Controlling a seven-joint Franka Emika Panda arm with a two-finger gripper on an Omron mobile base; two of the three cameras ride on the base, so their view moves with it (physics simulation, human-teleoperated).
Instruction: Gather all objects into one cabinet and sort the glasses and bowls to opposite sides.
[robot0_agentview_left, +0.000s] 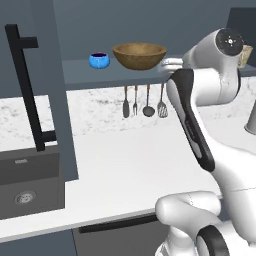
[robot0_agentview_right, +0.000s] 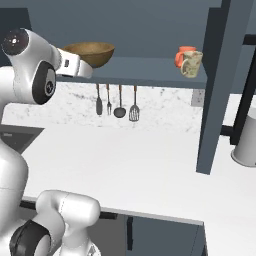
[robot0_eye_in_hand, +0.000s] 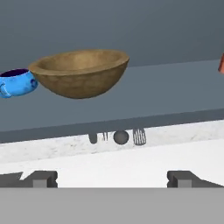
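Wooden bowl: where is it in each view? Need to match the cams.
Left base view: wooden bowl upper middle, on the cabinet shelf, just right of the blue mug.
Right base view: upper left, partly behind the arm.
Hand view: upper left of centre, blue mug at its left.
Shared landmark: hanging utensils on the wall below the shelf.

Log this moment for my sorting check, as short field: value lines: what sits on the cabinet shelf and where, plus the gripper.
shelf left side: blue mug beside wooden bowl, apart
shelf right side: orange-red cup behind beige mug
cabinet doors: open, left door swung out
gripper: open, empty, facing the wooden bowl
under shelf: utensils hanging
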